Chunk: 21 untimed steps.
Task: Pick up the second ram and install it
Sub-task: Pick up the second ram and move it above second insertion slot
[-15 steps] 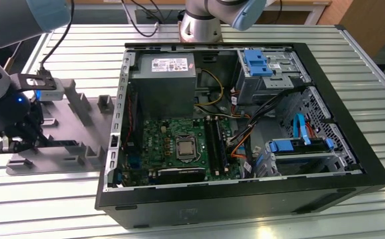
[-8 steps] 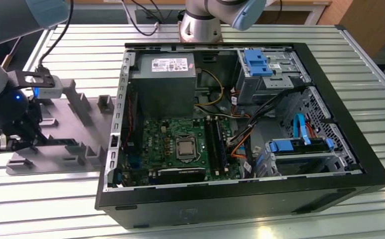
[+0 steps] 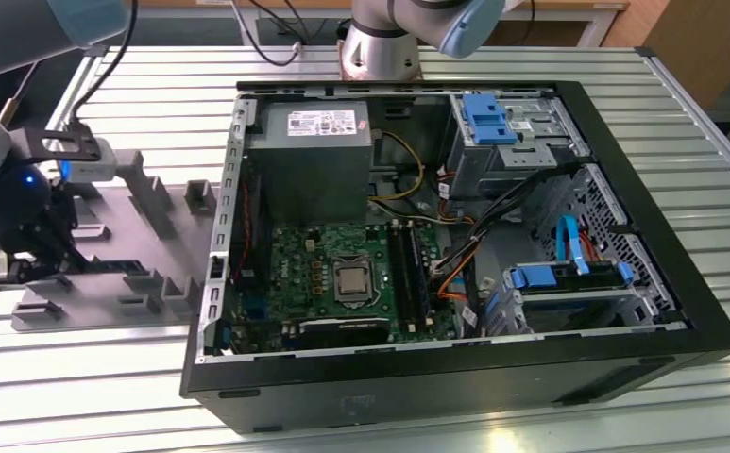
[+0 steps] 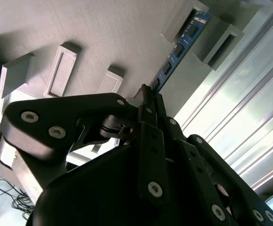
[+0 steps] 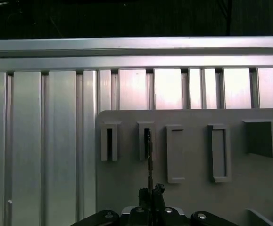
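Gripper point(image 4: 148, 94) jaws are pressed together on the near end of the second ram point(image 4: 178, 47). The blue stick stands on edge, its far end just above a raised slot of the gray fixture tray point(image 4: 103, 33), which lies beside the open computer case point(image 3: 466, 387), on the exterior view's left.

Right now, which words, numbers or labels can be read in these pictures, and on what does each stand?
White label on the power supply: print too small to read.
White marks on the second ram, clamped in the gripper: too small to read.
No text is readable.
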Motion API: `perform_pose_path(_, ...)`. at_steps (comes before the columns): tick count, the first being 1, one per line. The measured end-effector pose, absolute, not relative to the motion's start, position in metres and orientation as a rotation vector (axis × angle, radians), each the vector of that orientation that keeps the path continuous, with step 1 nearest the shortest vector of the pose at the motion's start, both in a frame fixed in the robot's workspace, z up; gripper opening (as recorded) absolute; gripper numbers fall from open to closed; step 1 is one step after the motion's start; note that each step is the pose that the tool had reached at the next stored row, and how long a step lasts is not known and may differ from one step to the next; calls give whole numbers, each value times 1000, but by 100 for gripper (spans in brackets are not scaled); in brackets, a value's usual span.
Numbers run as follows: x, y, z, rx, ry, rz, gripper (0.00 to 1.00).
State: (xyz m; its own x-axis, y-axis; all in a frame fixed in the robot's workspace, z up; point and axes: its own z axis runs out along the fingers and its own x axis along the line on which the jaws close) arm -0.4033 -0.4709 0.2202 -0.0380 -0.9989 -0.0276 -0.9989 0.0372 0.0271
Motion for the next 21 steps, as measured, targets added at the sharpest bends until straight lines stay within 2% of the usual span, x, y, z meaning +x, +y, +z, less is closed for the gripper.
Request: perform_pose_path(21,-403,-471,234,-2178,2262,61,14)
